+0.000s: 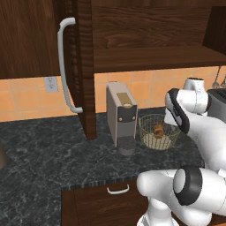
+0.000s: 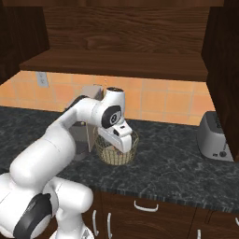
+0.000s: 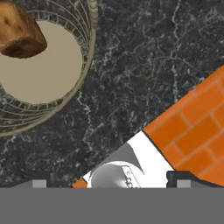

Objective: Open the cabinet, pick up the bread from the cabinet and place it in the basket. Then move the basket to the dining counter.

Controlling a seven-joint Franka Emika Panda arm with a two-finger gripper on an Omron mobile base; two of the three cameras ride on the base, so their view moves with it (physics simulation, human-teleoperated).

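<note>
1. With the bread [image 1: 158,129] already lying in the basket [image 1: 145,124], the step in hand looks to be taking hold of the basket itself for the carry to the dining counter.
2. The basket stands on the black speckled counter [image 1: 39,150], just right of the coffee machine [image 1: 120,114], below the open cabinet [image 1: 145,35], whose door [image 1: 84,66] hangs out to the left.
3. From the hand view the bread [image 3: 19,33] rests against the mesh wall at one side of the pale bottom, not in the middle.
4. To do this well, I would bring one finger inside the rim [image 3: 89,48] and one outside, on a stretch away from the bread, and go low enough that the thin wire cannot slip out.
5. Lift level, I would say; a tilt could roll the bread out.
6. The gripper [image 3: 111,181] has its fingers spread wide and holds nothing.
7. It points down at the counter just beside the basket, with the rim off to one side of the fingertips, not between them.
8. In the right base view the arm folds forward, the wrist [image 2: 113,116] bent down over the basket [image 2: 133,154].
</note>
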